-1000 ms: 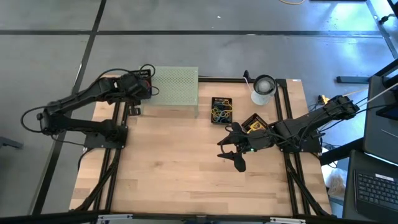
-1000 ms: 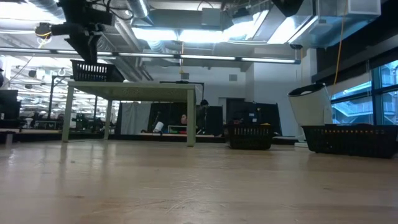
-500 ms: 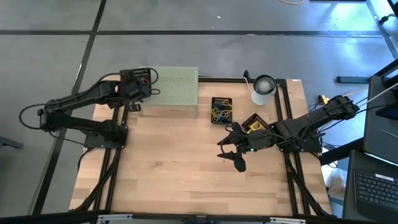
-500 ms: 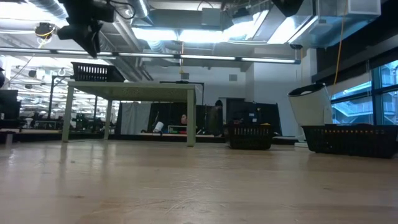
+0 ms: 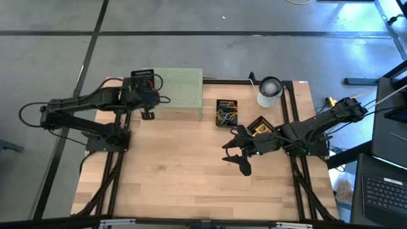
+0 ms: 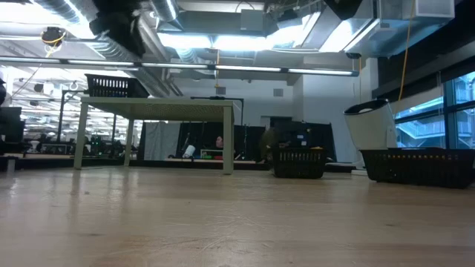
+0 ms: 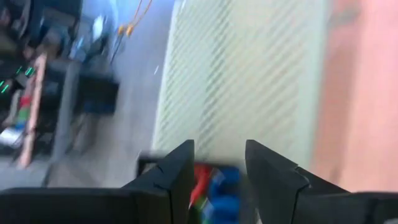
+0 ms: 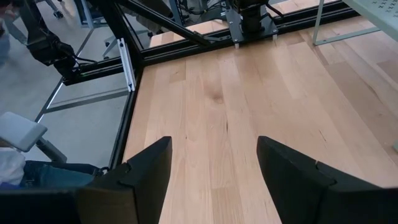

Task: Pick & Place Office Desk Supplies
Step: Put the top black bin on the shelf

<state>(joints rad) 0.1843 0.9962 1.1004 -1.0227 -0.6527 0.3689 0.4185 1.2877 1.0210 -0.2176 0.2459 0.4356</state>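
While the big wooden worktop point(image 5: 191, 165) is lying mostly bare, the pale-green mesh stand point(image 5: 179, 93) is sitting at its far edge. The left arm has swung since a second ago. Its left gripper point(image 5: 147, 112) has risen a little and is now hanging at the left end of the stand. That probably means it is carrying something over to set down, or coming back for more.

In the left wrist view the left gripper point(image 7: 219, 163) is standing partly open, and red and blue loop clips point(image 7: 214, 183) are showing between its fingers. I cannot tell if it is holding them or if they are lying below it.

The right arm is waiting and has not moved. The right gripper point(image 5: 236, 158) is hovering partly open over bare wood in the middle of the worktop, holding nothing.

Near the white bin point(image 5: 269, 91), a small black tray point(image 5: 226, 112) is holding thin yellow and pale cables. A black tray of yellow things is lying just beside the right arm, partly hidden by it.

The left wrist view is very blurry. The low view is showing only part of the left arm point(image 6: 122, 26) at the top, cut off. The other small supplies are too tiny to make out.
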